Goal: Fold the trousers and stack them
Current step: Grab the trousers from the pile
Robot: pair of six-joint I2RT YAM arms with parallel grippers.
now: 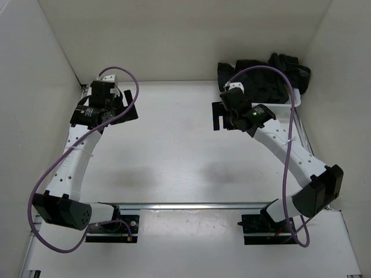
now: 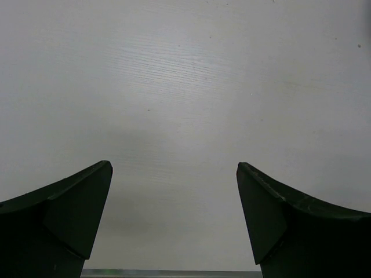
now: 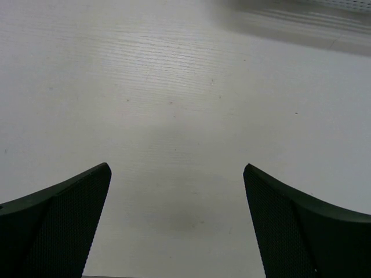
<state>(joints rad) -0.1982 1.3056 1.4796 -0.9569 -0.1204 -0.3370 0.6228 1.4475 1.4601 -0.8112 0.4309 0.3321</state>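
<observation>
The black trousers [image 1: 264,74] lie in a crumpled heap in the white mesh basket [image 1: 288,104] at the table's far right corner. My right gripper [image 1: 222,118] hangs open and empty over the white table just left of the basket, clear of the cloth. In the right wrist view its gripper [image 3: 177,179] shows only bare table between the two fingers. My left gripper [image 1: 119,110] is open and empty at the far left of the table. In the left wrist view its gripper [image 2: 174,174] also shows only bare table.
White walls close the table at the back and on both sides. A metal rail [image 1: 191,205] with both arm bases runs along the near edge. The basket's rim [image 3: 348,4] shows at the top right of the right wrist view.
</observation>
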